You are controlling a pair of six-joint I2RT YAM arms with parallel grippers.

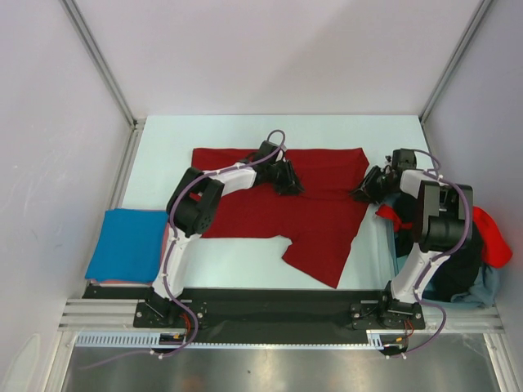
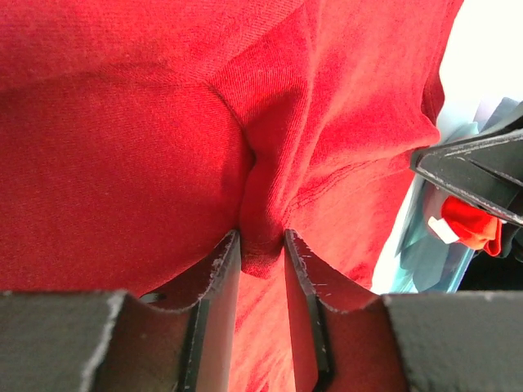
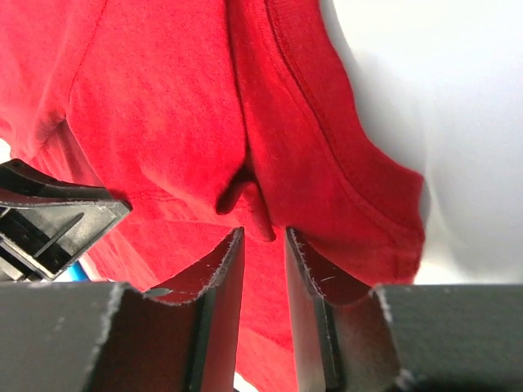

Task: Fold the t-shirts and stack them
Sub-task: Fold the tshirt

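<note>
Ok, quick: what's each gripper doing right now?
Left gripper: closing on a fold of the dark red t-shirt.
Right gripper: closing on the same t-shirt at its edge.

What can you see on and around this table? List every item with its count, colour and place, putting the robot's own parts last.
dark red t-shirt: one, dark red, spread across the middle of the table.
blue t-shirt: one, bright blue, folded, at the left edge.
heap of shirts: one, black, bright red and pale grey-blue, unfolded, at the right edge.
table: one, white, under the shirts.
left arm and right arm: two, white and black, bolted at the near edge.
left hand: one, black, closing on a fold of the dark red t-shirt.
right hand: one, black, closing on a fold near that shirt's right edge.
</note>
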